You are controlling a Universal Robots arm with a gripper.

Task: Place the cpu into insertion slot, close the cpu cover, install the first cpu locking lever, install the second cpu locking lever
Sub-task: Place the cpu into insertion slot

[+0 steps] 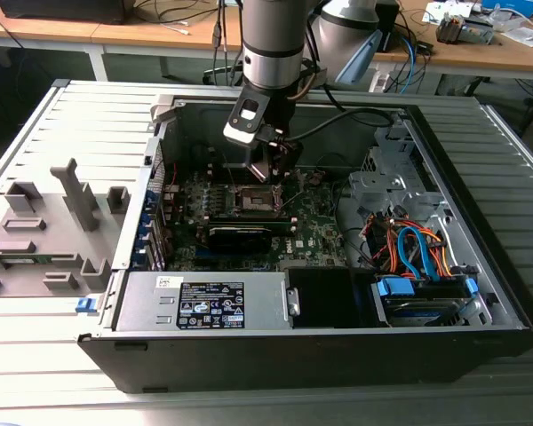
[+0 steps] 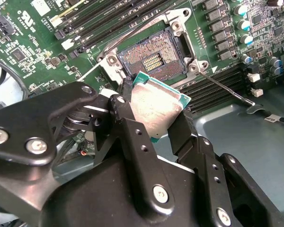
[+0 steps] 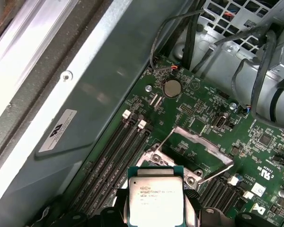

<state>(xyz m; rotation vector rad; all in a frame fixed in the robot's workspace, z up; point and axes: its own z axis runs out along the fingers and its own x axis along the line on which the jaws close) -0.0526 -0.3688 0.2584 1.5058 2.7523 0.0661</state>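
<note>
While the claw (image 2: 154, 112) is clamped on the cpu (image 2: 157, 105), its black fingers (image 2: 132, 127) pinching opposite edges of the chip, the first step of the task is the one in hand: the chip is carried, not seated.

In the second wrist view the cpu hangs tilted between the fingertips, with its dull silver lid toward the camera and its green rim showing at the corners. The insertion slot (image 2: 154, 60) lies bare just beyond the claw's tips. Its contact field is exposed, and chip and slot are apart.

A thin locking lever (image 2: 227, 89) juts out unlatched to one side of the slot, close by the claw. In the first wrist view the cpu (image 3: 155, 196) sits in the grip, and the cpu cover (image 3: 203, 143) stands swung up just ahead of the claw, so the frame plate is out of the slot's way.

In the exterior view the claw (image 1: 271, 169) hangs inside the open computer case (image 1: 338, 355), low over the socket area of the motherboard (image 1: 315, 231).

By my reading, finishing the placement calls for four things:
- Level the chip.
- Square its edges to the slot's walls and match its orientation to the socket's keying.
- Bring it straight down with no sideways scrape, since the fine contacts look easy to bend.
- Part the fingers only once it lies flat.

The cover and both levers are not yet dealt with.
</note>
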